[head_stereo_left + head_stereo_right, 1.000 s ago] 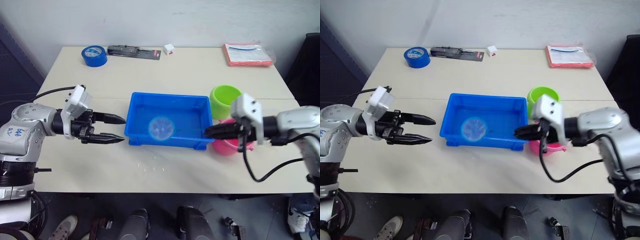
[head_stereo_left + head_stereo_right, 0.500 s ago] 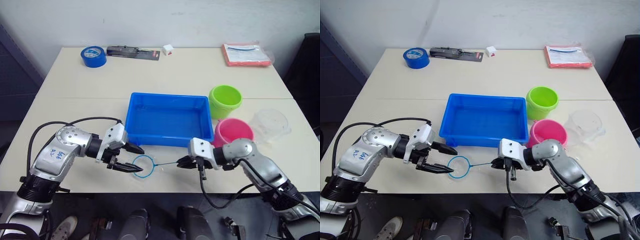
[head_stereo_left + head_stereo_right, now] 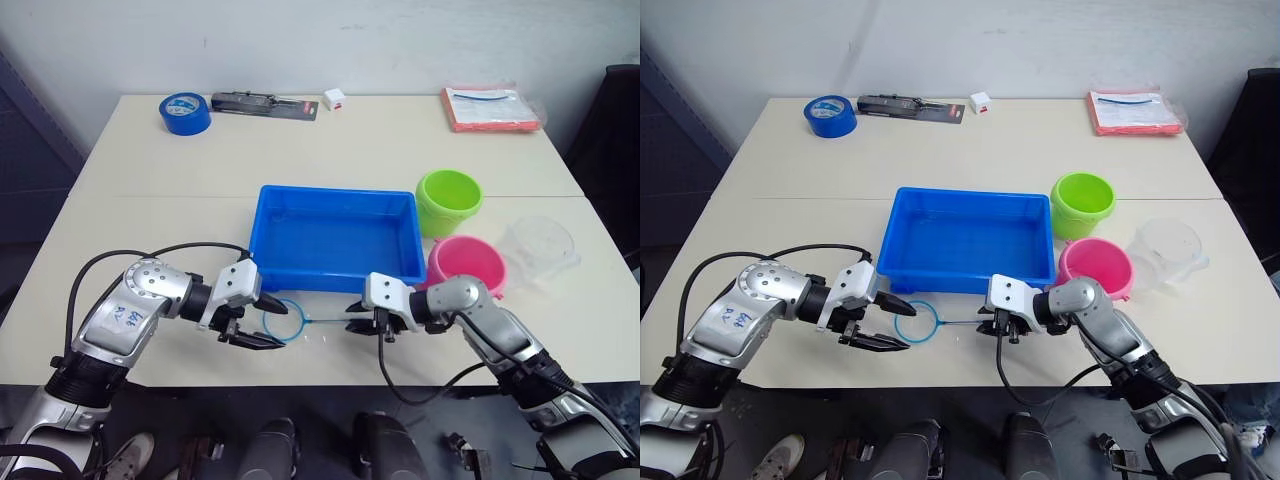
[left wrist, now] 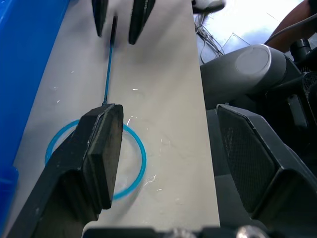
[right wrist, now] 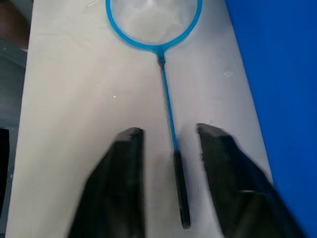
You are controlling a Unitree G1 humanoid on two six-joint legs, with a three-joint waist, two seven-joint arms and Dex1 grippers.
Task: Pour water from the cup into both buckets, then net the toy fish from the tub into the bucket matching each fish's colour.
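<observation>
Spread right fingers [image 5: 130,163] astride net [image 5: 166,94] handle; left fingers [image 4: 101,148] spread over hoop.

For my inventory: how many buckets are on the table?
2: the lime green bucket beside the blue tub's far right corner, the pink bucket just in front of it.

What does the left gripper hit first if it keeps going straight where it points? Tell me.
Probably the net: the left gripper points along the table's near edge, its open fingers over the hoop. Beyond it lie the handle and the right gripper. Height above the hoop is unclear.
</observation>
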